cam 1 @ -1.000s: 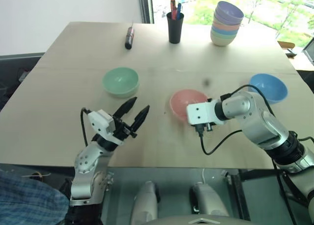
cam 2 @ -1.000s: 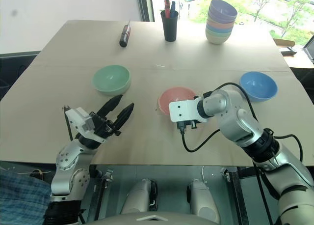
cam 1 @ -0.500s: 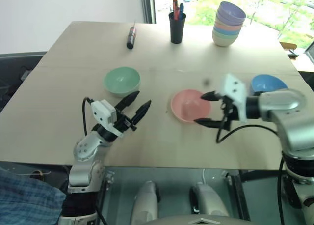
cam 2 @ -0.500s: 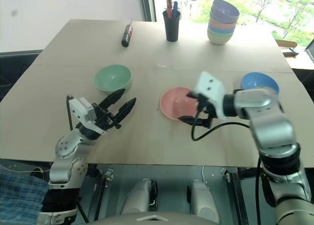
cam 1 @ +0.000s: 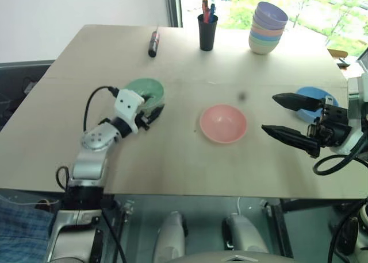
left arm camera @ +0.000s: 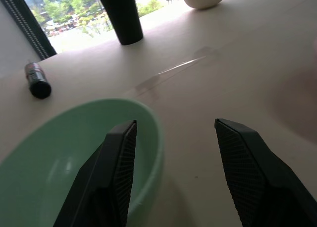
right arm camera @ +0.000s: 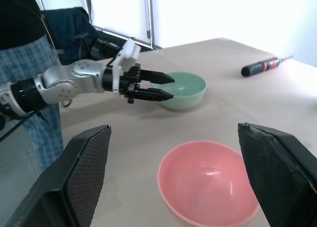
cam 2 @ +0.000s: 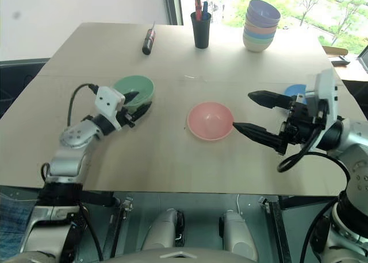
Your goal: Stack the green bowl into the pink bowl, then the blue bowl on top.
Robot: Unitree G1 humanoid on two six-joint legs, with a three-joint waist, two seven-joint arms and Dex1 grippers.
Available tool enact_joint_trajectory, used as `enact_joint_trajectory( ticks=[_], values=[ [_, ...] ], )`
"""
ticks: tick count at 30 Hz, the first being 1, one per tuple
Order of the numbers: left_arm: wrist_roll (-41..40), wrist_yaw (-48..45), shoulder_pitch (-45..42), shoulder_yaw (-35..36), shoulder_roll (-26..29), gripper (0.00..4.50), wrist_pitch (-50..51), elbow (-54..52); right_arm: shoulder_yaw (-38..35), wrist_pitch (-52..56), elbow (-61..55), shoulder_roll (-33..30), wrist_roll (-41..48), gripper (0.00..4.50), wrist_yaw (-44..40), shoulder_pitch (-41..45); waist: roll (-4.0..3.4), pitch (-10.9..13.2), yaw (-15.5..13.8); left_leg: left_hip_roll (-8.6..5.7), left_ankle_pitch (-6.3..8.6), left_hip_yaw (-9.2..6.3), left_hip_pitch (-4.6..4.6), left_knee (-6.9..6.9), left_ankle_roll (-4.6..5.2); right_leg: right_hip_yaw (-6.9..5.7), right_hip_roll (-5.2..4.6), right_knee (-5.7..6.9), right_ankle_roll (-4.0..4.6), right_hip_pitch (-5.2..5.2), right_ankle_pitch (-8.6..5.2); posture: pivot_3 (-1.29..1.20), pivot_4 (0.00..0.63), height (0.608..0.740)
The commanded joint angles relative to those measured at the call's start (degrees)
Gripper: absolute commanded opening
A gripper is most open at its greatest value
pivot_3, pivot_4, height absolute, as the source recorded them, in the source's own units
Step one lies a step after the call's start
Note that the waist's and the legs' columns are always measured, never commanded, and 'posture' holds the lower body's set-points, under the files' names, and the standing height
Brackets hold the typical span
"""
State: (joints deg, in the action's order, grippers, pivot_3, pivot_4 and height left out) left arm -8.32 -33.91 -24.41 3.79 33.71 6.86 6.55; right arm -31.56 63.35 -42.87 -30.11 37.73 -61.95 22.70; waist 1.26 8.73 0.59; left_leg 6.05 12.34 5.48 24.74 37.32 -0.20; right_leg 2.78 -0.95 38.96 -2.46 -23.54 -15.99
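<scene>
Three bowls wait apart on the table (cam 1: 69, 131) as both my arms change roles: a second ago my left gripper (cam 2: 140, 101) hung short of the green bowl (cam 2: 135, 86) and my right gripper (cam 2: 253, 112) lay against the pink bowl (cam 2: 210, 120); now my left has reached forward until its parted fingers straddle the green bowl's near rim, one finger (left arm camera: 113, 172) inside the bowl and the other outside, not yet clenched on it, while my right has drawn back and up from the pink bowl, its jaws spread wide and holding nothing. The pink bowl sits free at the table's centre, the green bowl to its left and slightly farther back, the blue bowl (cam 1: 312, 95) at the right edge, partly hidden behind my right gripper. I judge the first stacking step is just beginning: the receiving bowl is cleared, and closing on the green rim comes next
</scene>
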Motion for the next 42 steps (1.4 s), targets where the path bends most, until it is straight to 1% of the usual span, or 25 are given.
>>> enact_joint_trajectory(
  ticks=[1, 5, 9, 14, 24, 31, 36, 42],
  values=[
    [4.5, 1.5, -2.0, -0.9, 2.0, 2.67, -1.1, 2.0, -1.0, -4.4, -1.8, -1.1, 3.7, 4.31, 3.3, -1.5, 0.0, 0.0, 0.1, 0.0, 0.0, 0.01, 0.0, -0.01, 0.0, 0.01, 0.0, 0.0, 0.0, 0.0, 0.0, 0.0, 0.15, 0.74],
    [6.2, 1.4, -2.7, -1.4, 2.8, 2.67, 0.9, 2.6, 0.4, -8.0, -1.0, -3.2, 5.8, 4.31, 5.5, -4.0, 0.01, 0.0, 0.0, 0.0, 0.0, 0.0, 0.01, -0.05, 0.0, 0.0, 0.0, -0.01, 0.0, -0.01, 0.0, 0.0, 0.15, 0.74],
    [8.9, -1.0, -2.3, -3.9, 4.9, 2.67, 0.8, 2.9, 1.8, -10.4, 0.0, -4.8, 8.1, 4.31, 8.1, -4.4, 0.0, 0.0, 0.1, 0.01, 0.0, 0.0, -0.03, -0.04, 0.0, 0.01, 0.0, 0.04, 0.0, -0.01, 0.0, 0.0, 0.15, 0.74],
    [10.0, -2.0, -4.4, -5.2, 4.8, 2.67, 2.2, 5.8, 3.1, -13.4, 1.3, -7.1, 10.0, 4.31, 9.8, -5.0, 0.01, 0.0, 0.0, 0.01, 0.0, -0.01, 0.0, -0.02, 0.0, -0.01, 0.0, 0.03, 0.0, 0.0, 0.0, 0.0, 0.15, 0.74],
    [11.7, -3.2, -7.6, -6.8, 3.9, 2.67, -1.2, 10.3, 4.3, -17.6, 1.7, -10.3, 12.7, 4.31, 12.3, -8.1, 0.02, 0.0, -0.1, 0.01, 0.0, -0.01, 0.02, -0.02, 0.0, 0.0, 0.0, 0.01, 0.0, -0.01, 0.0, 0.0, 0.15, 0.74],
    [8.3, -3.0, -9.6, -4.6, 0.7, 2.67, -4.2, 10.0, 4.9, -20.1, 2.3, -11.8, 13.6, 4.31, 13.2, -9.7, 0.03, 0.0, -0.3, 0.0, 0.0, -0.03, 0.04, -0.01, 0.0, -0.02, -0.01, 0.01, -0.01, 0.0, 0.0, 0.0, 0.15, 0.74],
    [8.3, -3.6, -9.2, -4.9, 0.5, 2.67, -4.6, 10.0, 5.8, -21.9, 3.1, -12.7, 13.8, 4.31, 13.4, -10.3, 0.03, 0.0, 0.0, 0.0, 0.0, -0.01, 0.02, 0.0, 0.0, 0.01, 0.0, 0.02, -0.01, 0.0, 0.0, 0.0, 0.15, 0.74],
    [11.3, -3.2, -7.8, -6.5, 2.0, 2.67, -3.6, 10.7, 6.5, -23.5, 4.2, -13.8, 13.8, 4.31, 13.2, -10.5, 0.03, 0.0, -0.1, 0.01, 0.0, -0.01, 0.02, 0.01, 0.0, 0.01, 0.0, 0.02, -0.01, 0.0, 0.0, 0.0, 0.15, 0.74]
  ],
)
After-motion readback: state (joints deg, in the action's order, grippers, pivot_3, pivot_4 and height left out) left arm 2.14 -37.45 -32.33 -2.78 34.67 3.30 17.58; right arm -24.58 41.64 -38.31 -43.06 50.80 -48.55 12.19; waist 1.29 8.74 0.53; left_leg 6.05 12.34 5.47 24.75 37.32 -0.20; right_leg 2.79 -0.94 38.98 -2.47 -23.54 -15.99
